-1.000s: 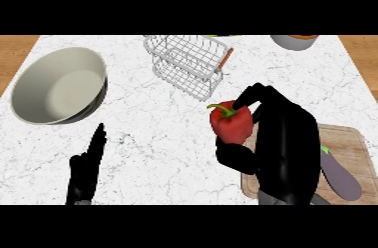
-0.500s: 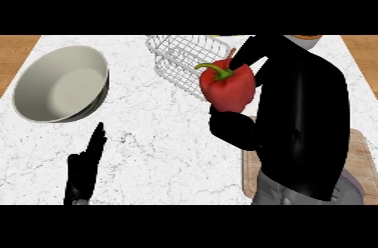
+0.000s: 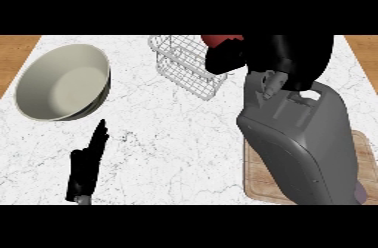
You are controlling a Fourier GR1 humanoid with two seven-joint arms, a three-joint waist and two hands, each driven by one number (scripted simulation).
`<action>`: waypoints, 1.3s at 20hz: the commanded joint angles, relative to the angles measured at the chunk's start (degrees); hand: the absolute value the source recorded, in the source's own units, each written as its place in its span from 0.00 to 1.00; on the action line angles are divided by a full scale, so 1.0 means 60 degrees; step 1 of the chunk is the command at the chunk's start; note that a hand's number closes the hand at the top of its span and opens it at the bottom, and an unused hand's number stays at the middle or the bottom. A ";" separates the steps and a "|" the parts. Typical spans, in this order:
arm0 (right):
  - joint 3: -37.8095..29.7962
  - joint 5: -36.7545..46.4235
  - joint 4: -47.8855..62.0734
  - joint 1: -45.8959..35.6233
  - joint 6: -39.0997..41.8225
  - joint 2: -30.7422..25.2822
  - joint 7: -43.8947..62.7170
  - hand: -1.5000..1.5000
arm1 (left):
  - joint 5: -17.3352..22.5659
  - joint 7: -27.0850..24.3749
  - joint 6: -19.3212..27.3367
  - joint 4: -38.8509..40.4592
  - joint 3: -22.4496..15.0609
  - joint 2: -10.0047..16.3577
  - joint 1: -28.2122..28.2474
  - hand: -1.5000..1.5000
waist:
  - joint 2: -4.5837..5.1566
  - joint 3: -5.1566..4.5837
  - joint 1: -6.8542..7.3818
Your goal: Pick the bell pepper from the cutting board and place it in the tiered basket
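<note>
The right hand (image 3: pixel 286 56) is seen at the far edge of the view, its fingers curled round the pepper (image 3: pixel 220 39), of which only a red patch shows past the black fingers, the rest being hidden by the hand or cut by the view's upper edge. The pepper is held at the far right corner of the wire basket (image 3: pixel 184 72); whether it touches the wire or hangs above it cannot be told. The basket is set near the counter's far edge, tilted in the view, with its near corner pointing toward the middle of the counter (image 3: pixel 177 142). The grey right forearm (image 3: pixel 303 142) is stretched from the lower right up to the hand and covers most of the board (image 3: pixel 257 184), of which only the left and near edges and a strip at the right are shown. A wide bare stretch of counter is left between forearm and bowl (image 3: pixel 63 84), which stands well apart at the far left, close to the counter's left edge. The left hand (image 3: pixel 87 162) is rested at the lower left, fingers straight and pointing up, nothing held. Brown wood (image 3: pixel 18 47) is seen past the counter's side edges at the upper corners.
</note>
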 commanded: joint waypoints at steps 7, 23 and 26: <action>-0.1201 -0.0549 0.3741 -0.1222 -0.1279 0.0070 -0.0496 1.00 | -0.0142 0.0040 0.0161 0.0264 -0.0101 -0.0280 -0.0248 0.50 | 0.0029 0.0012 -0.0029; -0.1236 -0.1609 0.8620 -0.2080 -0.5112 0.0072 -0.1695 1.00 | -0.0070 -0.0189 -0.0194 -0.0410 -0.0131 -0.0037 0.0566 0.50 | 0.0043 0.0017 0.0150; -0.2050 -0.2685 0.8730 -0.1422 -0.6445 0.0072 -0.2447 0.00 | -0.0136 0.0079 -0.0057 -0.0035 -0.0101 -0.0165 -0.0115 0.50 | 0.0134 0.0026 0.0260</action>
